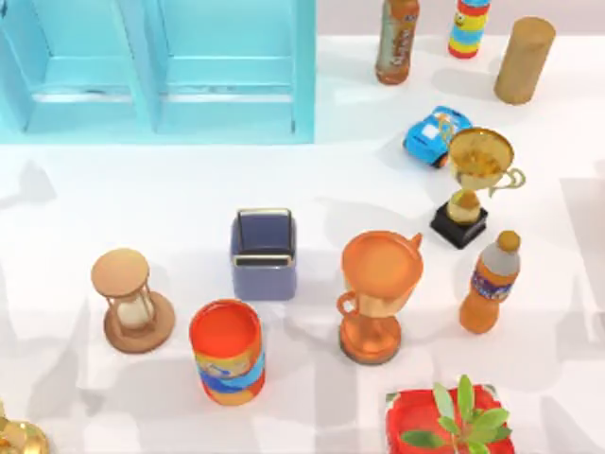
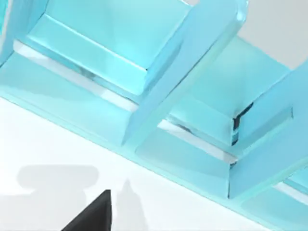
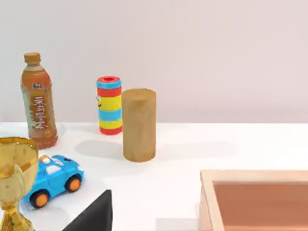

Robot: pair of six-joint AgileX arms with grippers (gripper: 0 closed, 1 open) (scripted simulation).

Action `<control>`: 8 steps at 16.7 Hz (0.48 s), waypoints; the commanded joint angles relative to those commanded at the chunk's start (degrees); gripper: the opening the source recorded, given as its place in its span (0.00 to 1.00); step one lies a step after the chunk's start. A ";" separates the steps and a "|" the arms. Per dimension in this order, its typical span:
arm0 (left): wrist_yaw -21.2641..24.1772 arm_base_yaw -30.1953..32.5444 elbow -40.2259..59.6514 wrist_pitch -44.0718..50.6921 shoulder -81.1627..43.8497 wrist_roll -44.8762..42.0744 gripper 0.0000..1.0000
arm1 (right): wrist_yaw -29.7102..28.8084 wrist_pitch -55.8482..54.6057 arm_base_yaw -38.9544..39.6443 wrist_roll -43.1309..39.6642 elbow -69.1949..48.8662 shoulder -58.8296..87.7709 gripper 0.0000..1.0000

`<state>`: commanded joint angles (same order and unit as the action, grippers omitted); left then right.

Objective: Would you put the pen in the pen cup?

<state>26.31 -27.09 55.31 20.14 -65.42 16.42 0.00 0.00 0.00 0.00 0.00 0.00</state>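
A blue-grey square pen cup (image 1: 263, 253) stands open-topped near the middle of the table, between an orange printed can (image 1: 227, 352) and an orange trophy cup (image 1: 378, 293). The pen is out of view. A dark piece of my left gripper (image 2: 94, 216) shows in the left wrist view, facing the light blue cabinet (image 2: 159, 72). A dark piece of my right gripper (image 3: 94, 214) shows in the right wrist view, facing the table's back right corner.
The blue cabinet (image 1: 161, 66) fills the back left. At the back right stand a tea bottle (image 1: 397, 40), a striped can (image 1: 468, 26) and a wooden cylinder (image 1: 523, 59). Nearer are a toy car (image 1: 436, 133), gold trophy (image 1: 477, 184), orange bottle (image 1: 490, 282), hourglass (image 1: 132, 301), potted plant (image 1: 444, 421) and a tan box (image 3: 255, 197).
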 joint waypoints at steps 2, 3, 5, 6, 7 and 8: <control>2.18 -4.07 7.98 4.02 -13.03 2.98 1.00 | 0.00 0.00 0.00 0.00 0.00 0.00 1.00; 2.95 -5.94 11.32 5.95 -19.02 4.40 1.00 | 0.00 0.00 0.00 0.00 0.00 0.00 1.00; 3.91 -9.15 16.33 9.59 -29.48 7.04 1.00 | 0.00 0.00 0.00 0.00 0.00 0.00 1.00; 4.14 -10.49 18.01 11.25 -33.83 8.21 1.00 | 0.00 0.00 0.00 0.00 0.00 0.00 1.00; 4.24 -11.67 19.17 12.78 -37.57 9.27 1.00 | 0.00 0.00 0.00 0.00 0.00 0.00 1.00; 4.22 -12.65 19.84 14.14 -40.70 10.21 1.00 | 0.00 0.00 0.00 0.00 0.00 0.00 1.00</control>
<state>30.52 -39.74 75.15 34.28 -106.12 26.62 0.00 0.00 0.00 0.00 0.00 0.00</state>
